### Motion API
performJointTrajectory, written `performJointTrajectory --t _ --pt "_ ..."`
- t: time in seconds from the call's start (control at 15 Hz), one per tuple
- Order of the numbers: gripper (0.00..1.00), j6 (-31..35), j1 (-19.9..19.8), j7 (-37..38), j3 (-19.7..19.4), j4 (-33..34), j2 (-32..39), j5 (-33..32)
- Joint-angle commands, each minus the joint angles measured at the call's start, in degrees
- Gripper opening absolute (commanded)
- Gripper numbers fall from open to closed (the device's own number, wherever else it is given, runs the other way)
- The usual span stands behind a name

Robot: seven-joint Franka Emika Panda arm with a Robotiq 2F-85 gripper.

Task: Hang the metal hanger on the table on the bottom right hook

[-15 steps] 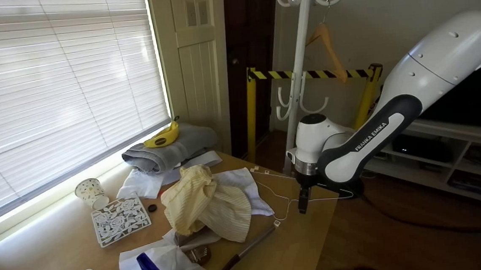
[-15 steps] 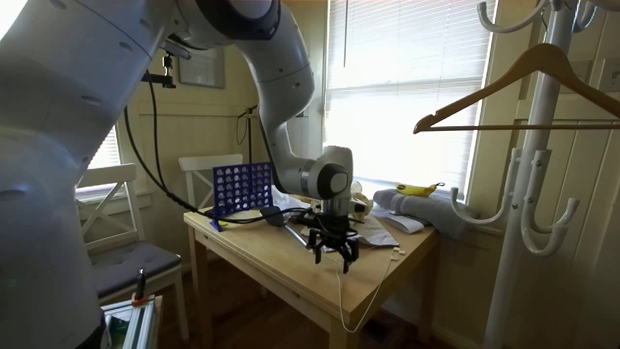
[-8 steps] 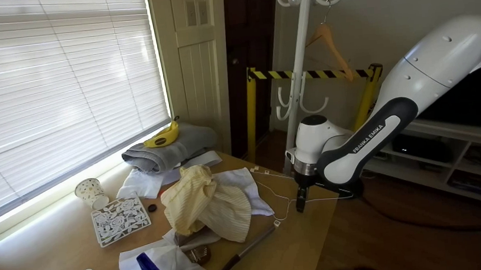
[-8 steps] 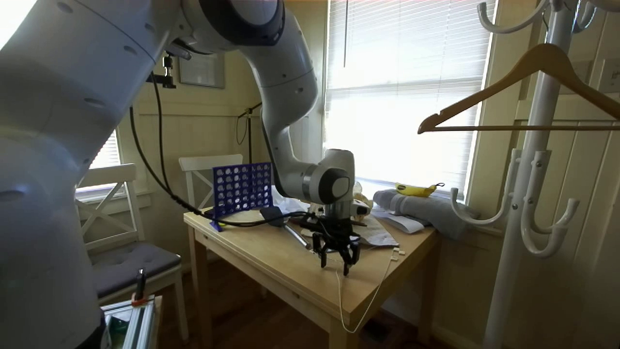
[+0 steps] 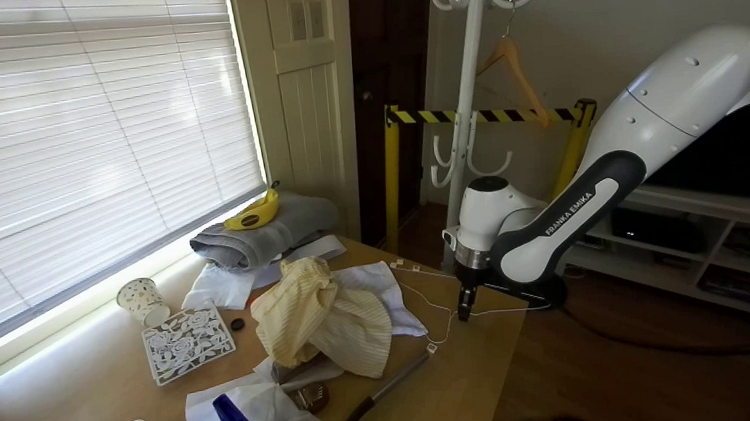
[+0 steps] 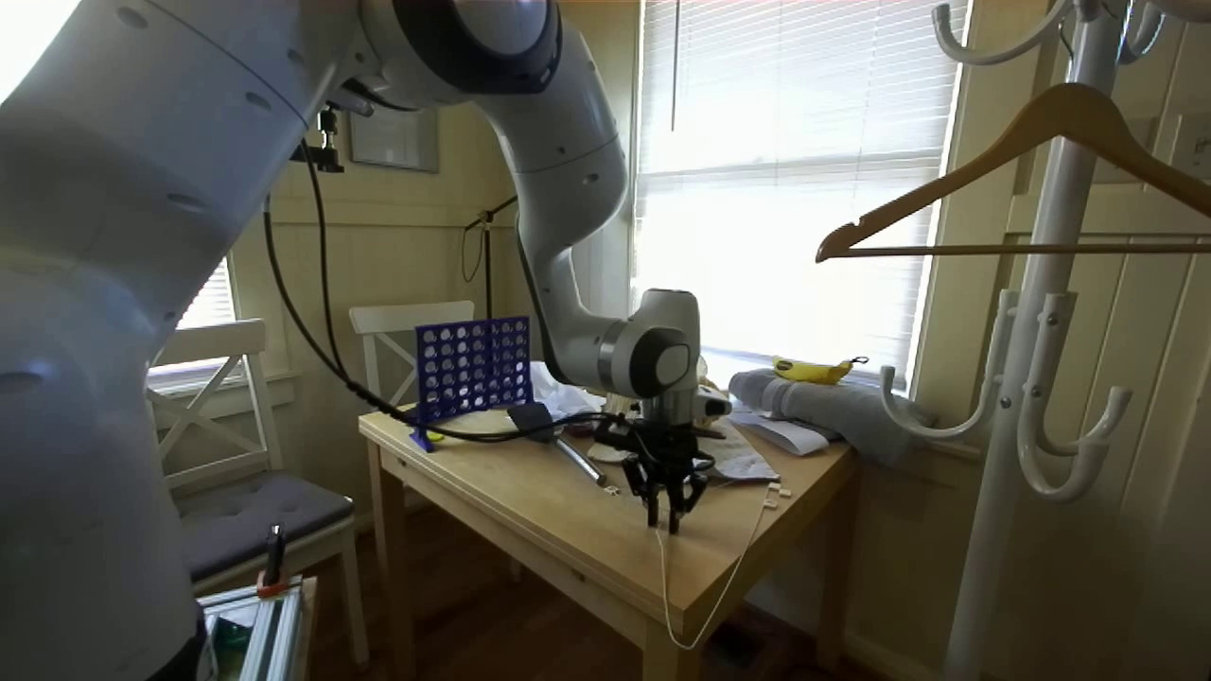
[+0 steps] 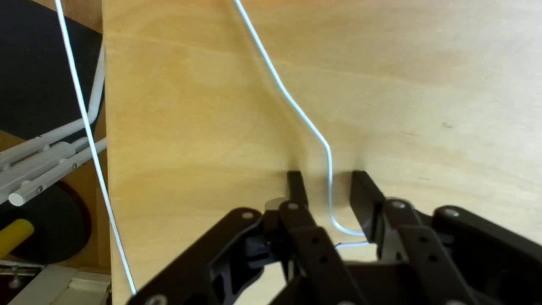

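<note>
The metal hanger, a thin pale wire (image 7: 296, 106), lies on the wooden table (image 7: 203, 84); its lower loop (image 6: 685, 648) juts past the table's near corner. My gripper (image 7: 327, 174) is partly open just above the tabletop, fingers pointing down. Between the fingers passes the wire, with a gap on either side, and its curled end goes partly out of sight behind the right finger. In the exterior views the gripper (image 5: 464, 315) (image 6: 663, 525) stands near that corner. The bottom right hook (image 5: 509, 159) curves up, bare, from the white coat stand behind the table.
A wooden hanger (image 6: 1069, 109) hangs from the coat stand's upper tier (image 6: 1003, 55). On the table are a yellow cloth (image 5: 330, 319), a spatula (image 5: 396, 375), a grey towel (image 5: 284, 233) and a blue game rack (image 6: 473, 369).
The fingers have come closer together around the wire. The hand has shifted slightly, a little leftward in an exterior view. The metal hanger looks still, and the wooden hanger swings slightly.
</note>
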Motion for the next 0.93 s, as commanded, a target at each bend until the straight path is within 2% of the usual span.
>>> performJointTrajectory --t 0.0,0.13,0.4,0.87 --pt "0.04 0.67 -0.65 -1.33 0.39 1.26 1.48 0.15" --pt "0.00 0.62 -0.68 -1.23 0.40 1.14 1.39 0.25" --pt "0.01 0.17 -0.46 -0.16 0.28 0.20 0.15 0.59" --pt "0.01 5.41 -0.87 0.56 1.27 -3.82 -3.90 1.88"
